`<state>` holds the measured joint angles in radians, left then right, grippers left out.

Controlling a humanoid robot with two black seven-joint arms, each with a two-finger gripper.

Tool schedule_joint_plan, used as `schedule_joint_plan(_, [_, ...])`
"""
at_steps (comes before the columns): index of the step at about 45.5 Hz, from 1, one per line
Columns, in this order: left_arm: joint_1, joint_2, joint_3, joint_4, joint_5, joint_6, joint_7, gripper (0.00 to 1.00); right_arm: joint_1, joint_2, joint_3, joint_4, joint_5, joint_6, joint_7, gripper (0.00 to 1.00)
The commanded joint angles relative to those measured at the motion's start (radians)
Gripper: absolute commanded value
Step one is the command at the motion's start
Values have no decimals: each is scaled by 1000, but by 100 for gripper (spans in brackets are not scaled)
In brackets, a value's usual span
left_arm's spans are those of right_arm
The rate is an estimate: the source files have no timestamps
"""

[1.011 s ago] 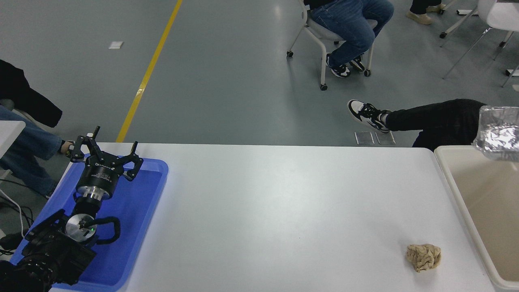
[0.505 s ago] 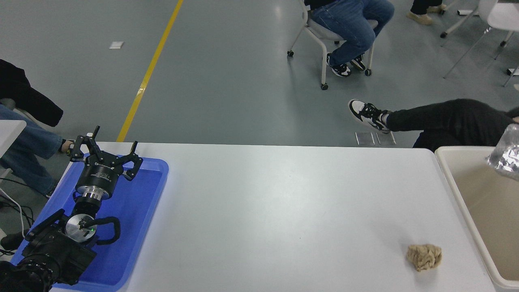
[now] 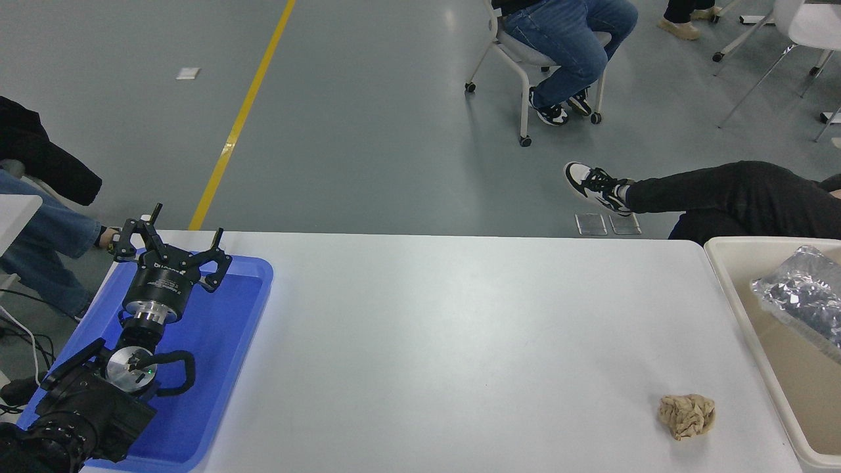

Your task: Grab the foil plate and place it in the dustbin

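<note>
The shiny crinkled foil plate (image 3: 803,294) is held over the beige dustbin (image 3: 737,295) at the table's right edge, tilted and partly cut off by the picture's right side. My right gripper holds it. My left gripper (image 3: 172,238) is parked over the blue tray at the lower left, fingers spread open and empty. My right arm and gripper are out of view.
A bright blue shallow tray (image 3: 233,328) sits under the left arm. A crumpled tan paper ball (image 3: 686,415) lies on the white table (image 3: 460,341) near the bin. People sit on chairs beyond the far edge; a leg in black with a sneaker (image 3: 594,185) stretches out near the bin.
The foil plate, held high above the bin's far corner a second ago, has come down and is now held over the bin. The left arm has not moved.
</note>
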<state>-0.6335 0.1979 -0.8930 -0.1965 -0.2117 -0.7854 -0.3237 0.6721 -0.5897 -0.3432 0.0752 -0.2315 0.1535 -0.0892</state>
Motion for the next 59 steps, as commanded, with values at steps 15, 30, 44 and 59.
schedule_joint_plan(15, [0, 0, 0, -1, 0, 0, 0, 100, 4, 13, 35, -11, 29, -15, -1, 100])
schedule_joint_plan(30, [0, 0, 0, -1, 0, 0, 2, 100, 202, 30, -11, 61, -12, 24, -1, 100])
schedule_joint_plan(44, [-2, -2, 0, -1, 0, 0, 2, 100, 541, 24, -174, 385, -163, 97, -35, 100])
schedule_joint_plan(59, [-2, -3, 0, -1, 0, 0, 2, 100, 958, 60, -417, 857, -216, 198, -70, 100])
